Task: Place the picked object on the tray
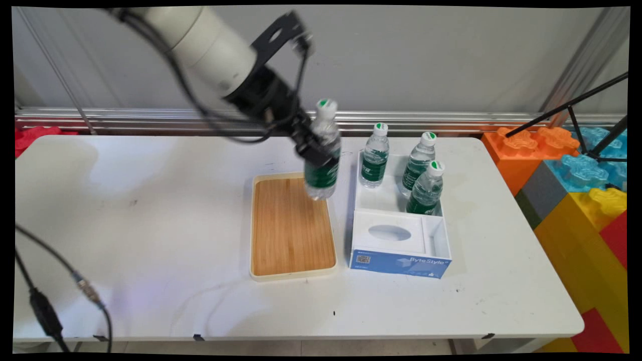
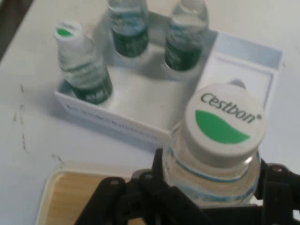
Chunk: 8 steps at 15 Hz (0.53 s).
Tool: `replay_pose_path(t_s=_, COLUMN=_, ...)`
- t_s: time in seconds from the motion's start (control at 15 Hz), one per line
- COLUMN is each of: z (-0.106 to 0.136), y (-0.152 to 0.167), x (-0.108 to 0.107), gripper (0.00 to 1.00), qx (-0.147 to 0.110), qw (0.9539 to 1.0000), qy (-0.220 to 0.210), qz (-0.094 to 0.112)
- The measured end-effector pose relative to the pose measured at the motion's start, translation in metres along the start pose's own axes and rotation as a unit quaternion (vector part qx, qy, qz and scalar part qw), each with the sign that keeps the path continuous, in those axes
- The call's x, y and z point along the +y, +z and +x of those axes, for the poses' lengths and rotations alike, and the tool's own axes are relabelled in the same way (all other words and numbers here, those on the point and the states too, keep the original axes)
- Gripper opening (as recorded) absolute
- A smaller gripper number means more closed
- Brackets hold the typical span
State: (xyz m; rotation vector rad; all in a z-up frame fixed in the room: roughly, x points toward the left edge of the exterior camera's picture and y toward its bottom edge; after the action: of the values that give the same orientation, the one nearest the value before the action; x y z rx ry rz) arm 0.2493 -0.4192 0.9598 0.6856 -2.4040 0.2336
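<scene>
Above the far right corner of the wooden tray [image 1: 292, 226], the white arm is reaching down from the upper left, its black claw [image 1: 315, 153] pinching a water bottle [image 1: 323, 150] around the middle. That bottle is hanging upright, its base clear of the tray. Just right of the tray, an open white box [image 1: 398, 235] is sitting on the bench [image 1: 150, 225], holding three more bottles [image 1: 375, 156] in its far half. Seen from the hand, the claw's linkage is cut off by the bottom edge, and the held bottle's white-and-green cap [image 2: 224, 121] is hiding part of the white box.
</scene>
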Motion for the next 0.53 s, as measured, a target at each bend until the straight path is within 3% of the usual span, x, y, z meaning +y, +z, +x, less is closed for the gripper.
replay_pose_path(t_s=0.53, z=-0.092, y=0.028, x=0.011, gripper=0.00, qx=-0.019, qw=0.9980, qy=0.046, qz=-0.039)
